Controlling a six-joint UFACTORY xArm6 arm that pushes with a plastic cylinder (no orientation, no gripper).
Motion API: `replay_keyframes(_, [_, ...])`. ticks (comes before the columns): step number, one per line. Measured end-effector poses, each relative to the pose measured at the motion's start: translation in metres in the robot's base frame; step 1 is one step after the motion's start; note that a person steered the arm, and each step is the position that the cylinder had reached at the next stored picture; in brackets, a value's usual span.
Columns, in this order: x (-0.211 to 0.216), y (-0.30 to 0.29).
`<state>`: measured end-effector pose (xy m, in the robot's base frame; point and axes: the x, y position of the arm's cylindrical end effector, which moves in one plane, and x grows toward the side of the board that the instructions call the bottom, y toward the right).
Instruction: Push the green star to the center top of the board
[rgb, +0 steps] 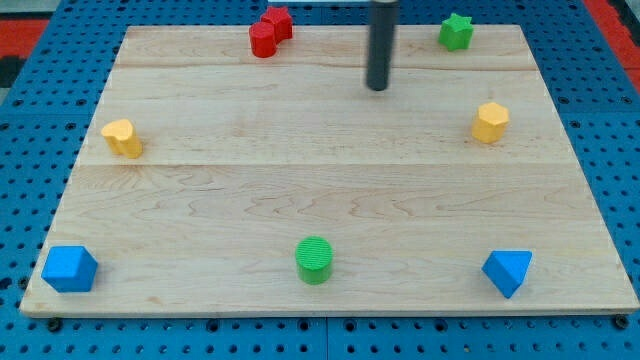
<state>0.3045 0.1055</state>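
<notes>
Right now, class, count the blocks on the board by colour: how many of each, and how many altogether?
Red: 2, the red star touching the red block
Green: 2, the green star and the green cylinder
Yellow: 2, at the view's left and the view's right
Blue: 2, at the bottom left and bottom right
Total: 8
</notes>
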Motion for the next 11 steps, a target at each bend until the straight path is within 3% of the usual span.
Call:
replay_keyframes(2, [-0.079,0.151])
replay_keyframes(3, [-0.082,0.181])
replay_keyframes(4, [-0.113,0.151])
replay_keyframes(5, [-0.104,0.104])
replay_keyframes(6, [-0.078,0.01])
replay_keyframes(7, [-0.078,0.024])
replay_keyframes(9, [-0.092,-0.064])
replay_keyframes(10, [-0.112,-0.056])
replay_keyframes(11, [-0.092,-0.126])
